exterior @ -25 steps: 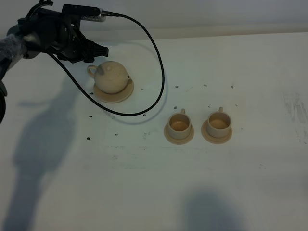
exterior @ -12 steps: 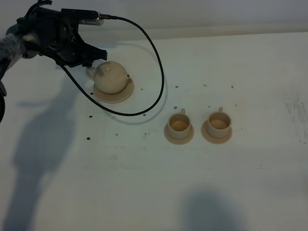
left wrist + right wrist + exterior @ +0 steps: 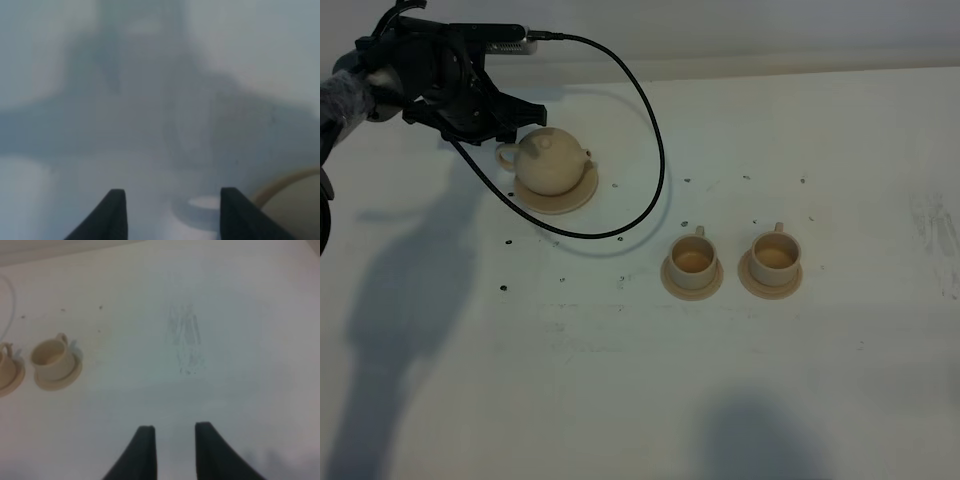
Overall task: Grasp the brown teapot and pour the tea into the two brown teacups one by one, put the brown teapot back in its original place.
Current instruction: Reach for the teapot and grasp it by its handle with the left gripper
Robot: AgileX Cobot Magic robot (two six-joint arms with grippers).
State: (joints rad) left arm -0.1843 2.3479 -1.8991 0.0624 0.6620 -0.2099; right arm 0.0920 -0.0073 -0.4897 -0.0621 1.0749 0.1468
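- Teapot (image 3: 552, 163), squat matte beige ceramic with a knobbed lid, sits on its round saucer (image 3: 565, 206), upper left on the white table (image 3: 840, 380).
- Left gripper (image 3: 172, 217): only the high view shows it beside the loop handle (image 3: 505, 153). Its own fogged view shows black fingers (image 3: 112, 217) spread, gripping nothing.
- Right gripper (image 3: 175, 450), seen only by its own camera, hangs slightly parted and empty over scuffed table.
- 2 cylindrical teacups (image 3: 692, 258) (image 3: 776, 253) stand side by side.
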